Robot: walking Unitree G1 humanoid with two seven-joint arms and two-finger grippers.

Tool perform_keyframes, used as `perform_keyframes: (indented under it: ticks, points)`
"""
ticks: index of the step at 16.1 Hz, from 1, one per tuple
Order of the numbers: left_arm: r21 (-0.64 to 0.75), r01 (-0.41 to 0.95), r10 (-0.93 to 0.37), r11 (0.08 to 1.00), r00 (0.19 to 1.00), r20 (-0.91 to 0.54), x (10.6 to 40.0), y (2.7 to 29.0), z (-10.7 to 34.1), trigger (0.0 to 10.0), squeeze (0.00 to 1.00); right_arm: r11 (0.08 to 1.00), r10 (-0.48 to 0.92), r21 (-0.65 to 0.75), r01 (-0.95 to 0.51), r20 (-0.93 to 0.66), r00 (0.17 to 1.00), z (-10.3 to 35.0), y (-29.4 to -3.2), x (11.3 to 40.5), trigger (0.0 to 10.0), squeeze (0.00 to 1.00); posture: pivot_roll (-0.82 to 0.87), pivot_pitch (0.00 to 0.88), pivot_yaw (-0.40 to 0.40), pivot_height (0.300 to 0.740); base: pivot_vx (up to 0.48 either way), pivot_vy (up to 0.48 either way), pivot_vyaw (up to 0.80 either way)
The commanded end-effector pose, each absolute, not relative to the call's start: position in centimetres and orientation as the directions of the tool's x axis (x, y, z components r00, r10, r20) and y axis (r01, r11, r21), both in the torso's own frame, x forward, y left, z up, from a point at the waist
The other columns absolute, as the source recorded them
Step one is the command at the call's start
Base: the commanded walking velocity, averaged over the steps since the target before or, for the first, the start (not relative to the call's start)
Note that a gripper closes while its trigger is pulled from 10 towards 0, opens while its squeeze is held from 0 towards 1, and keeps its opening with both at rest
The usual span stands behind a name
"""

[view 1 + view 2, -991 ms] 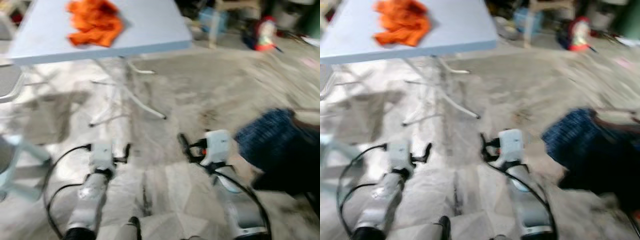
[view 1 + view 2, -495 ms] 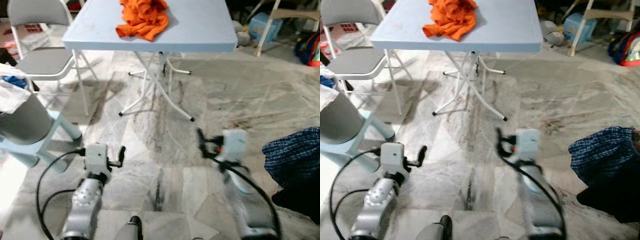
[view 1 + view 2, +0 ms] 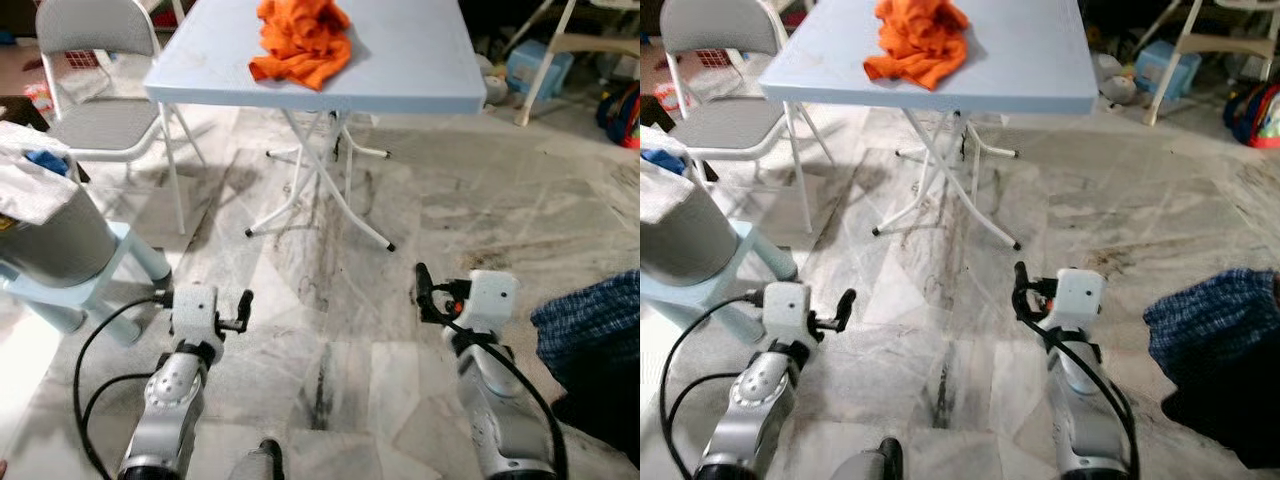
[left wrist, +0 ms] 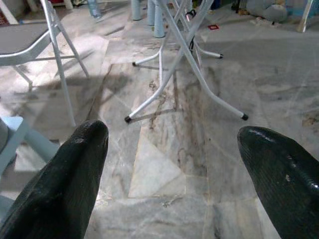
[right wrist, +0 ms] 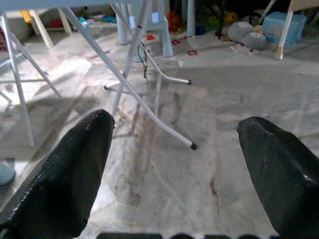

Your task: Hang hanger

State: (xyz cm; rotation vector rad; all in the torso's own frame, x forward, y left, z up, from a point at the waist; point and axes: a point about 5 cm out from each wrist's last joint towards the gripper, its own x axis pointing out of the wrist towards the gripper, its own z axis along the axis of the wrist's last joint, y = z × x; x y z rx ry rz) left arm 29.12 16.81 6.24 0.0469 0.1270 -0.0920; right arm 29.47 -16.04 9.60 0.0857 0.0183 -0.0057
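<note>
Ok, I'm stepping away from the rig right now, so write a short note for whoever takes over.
Left hand: open, holding nothing, held low over the marble floor.
Right hand: open, holding nothing, also low over the floor.
An orange cloth lies crumpled on the light blue folding table ahead. A grey folding chair stands to the table's left.
I can make out no hanger or rail.
Done: nothing evident.
Left: find the hanger, pick it up and hang it.

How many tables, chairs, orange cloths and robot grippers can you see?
Tables: 1, the blue folding table.
Chairs: 2, the grey folding chair and the one partly in view at the back right.
Orange cloths: 1, the orange cloth on the table.
Grippers: 2, the left gripper and the right gripper, both open.
Total: 6.
</note>
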Motion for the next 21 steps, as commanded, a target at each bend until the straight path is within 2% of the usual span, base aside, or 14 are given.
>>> perform_keyframes:
  ticks: [1,4,7,12,21]
  points:
    - [0.053,0.099,-0.089,0.994,0.984,-0.157,28.8,17.3,5.6,10.0,0.00,0.996,-0.008,0.089,0.011,-0.030,1.000,9.2,-16.0,29.5,10.0,0.00,0.14,0.076,0.031,0.740,0.000,0.000,0.00]
    - [0.069,0.098,-0.085,0.993,0.980,-0.183,29.7,17.8,5.3,10.0,0.00,0.996,0.007,0.093,0.000,-0.072,0.997,8.7,-15.9,30.3,10.0,0.00,0.12,0.032,0.004,0.740,0.000,0.000,0.00]
    - [0.057,0.065,-0.055,0.996,0.984,-0.169,29.8,18.0,5.2,10.0,0.00,0.996,-0.018,0.085,0.023,-0.063,0.998,8.7,-16.7,30.6,10.0,0.00,0.13,0.052,0.009,0.740,0.000,0.000,0.00]
    - [0.043,0.053,-0.045,0.998,0.983,-0.179,28.1,17.6,3.9,10.0,0.00,0.996,-0.024,0.084,0.028,-0.051,0.998,8.1,-16.1,29.8,10.0,0.00,0.13,0.099,0.017,0.740,0.000,0.000,0.00]
    - [0.013,0.036,-0.034,0.999,0.987,-0.156,28.6,18.4,4.5,10.0,0.00,0.997,-0.025,0.073,0.028,-0.051,0.998,8.1,-16.4,29.8,10.0,0.00,0.13,0.135,0.013,0.740,0.000,0.000,0.00]
